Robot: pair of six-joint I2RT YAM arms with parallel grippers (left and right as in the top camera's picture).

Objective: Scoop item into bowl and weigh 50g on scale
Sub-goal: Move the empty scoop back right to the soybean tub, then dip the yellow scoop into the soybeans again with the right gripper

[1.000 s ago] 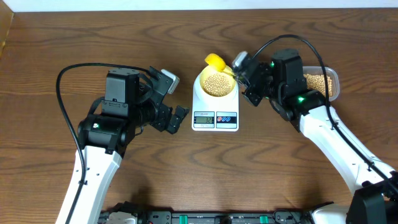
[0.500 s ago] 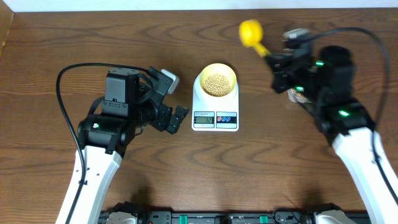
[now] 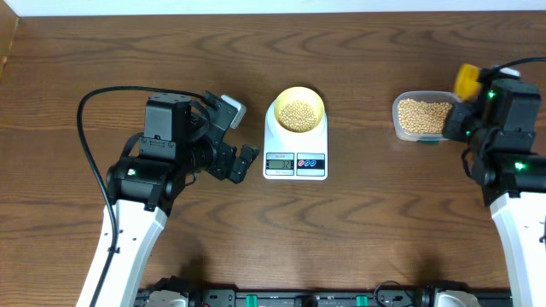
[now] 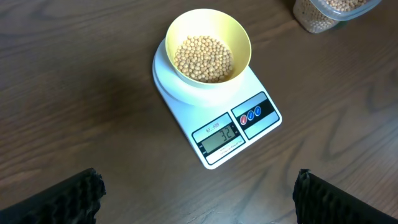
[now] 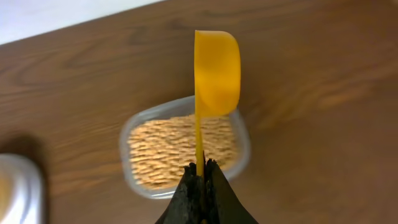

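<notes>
The pale yellow bowl (image 3: 298, 109) (image 4: 208, 46) sits on the round end of the white scale (image 3: 295, 164) (image 4: 231, 135), partly filled with beige beans (image 3: 297, 116) (image 4: 203, 58). The scale's display is lit. My left gripper (image 3: 237, 136) (image 4: 199, 205) is open and empty just left of the scale. Its fingers (image 4: 68, 199) frame the bare wood in front of the scale. My right gripper (image 3: 469, 104) (image 5: 201, 167) is shut on the handle of a yellow scoop (image 3: 467, 79) (image 5: 216, 71). It holds the scoop edge-on above the right end of a clear tub of beans (image 3: 422, 118) (image 5: 180, 146).
The tub stands on the brown wooden table (image 3: 367, 222), right of the scale. The table's far edge meets a white wall (image 5: 56, 18). Black cables loop from both arms.
My right arm has swung the scoop away from the bowl, rightward across the table, to above the tub. The left arm and the bowl have not moved.
</notes>
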